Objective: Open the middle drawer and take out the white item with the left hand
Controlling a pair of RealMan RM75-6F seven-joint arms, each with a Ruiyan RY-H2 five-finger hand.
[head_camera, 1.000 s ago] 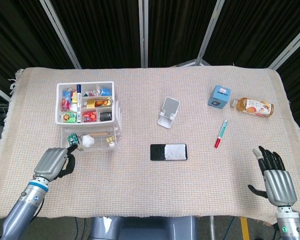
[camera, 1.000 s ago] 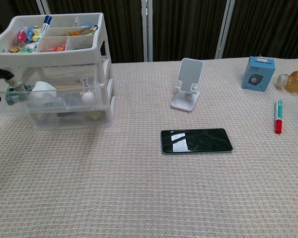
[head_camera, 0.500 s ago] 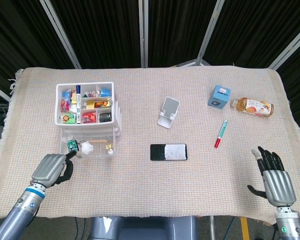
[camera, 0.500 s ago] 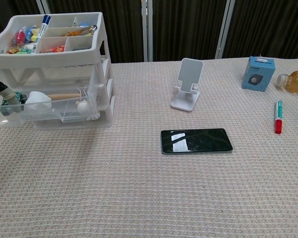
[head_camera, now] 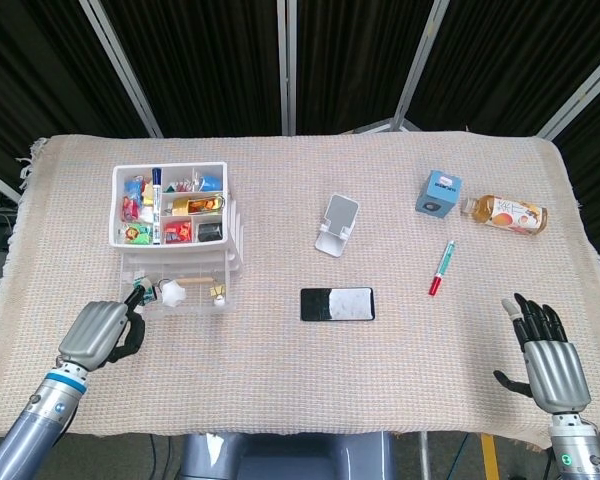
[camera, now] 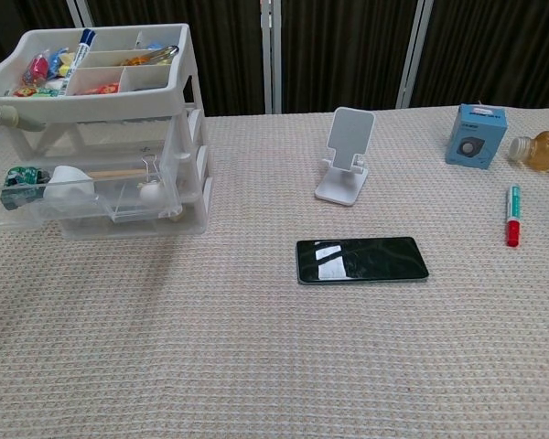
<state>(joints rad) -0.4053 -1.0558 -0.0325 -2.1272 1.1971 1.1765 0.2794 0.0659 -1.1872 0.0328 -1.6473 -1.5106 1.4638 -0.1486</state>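
- Tabletop: covered edge to edge by a beige, coarse-woven cloth with a waffle texture; frayed fringe shows at the far left corner in the head view.
- Backdrop: dark panels with slanted grey metal struts behind the tabletop.
- Drawer unit: white and clear plastic, stands at the left part of the cloth. Its top tray holds small coloured items and a blue-capped marker.
- Middle drawer: pulled out toward the near edge, clear walls. Inside: the white item near the front left, a green object beside it, a binder clip, a wooden stick.
- Left hand: at the front left corner of the drawer, fingers curled in; a fingertip reaches the drawer front. Cannot tell whether it actually grips the drawer. Only a sliver of it shows at the left edge of the chest view.
- Right hand: fingers spread, holds nothing, over the near right corner of the cloth, well apart from all objects.
- Centre: black phone lies flat, screen up; white phone stand upright behind it.
- Right side: blue box, a bottle lying on its side just beside it, red-and-green pen nearer the front.
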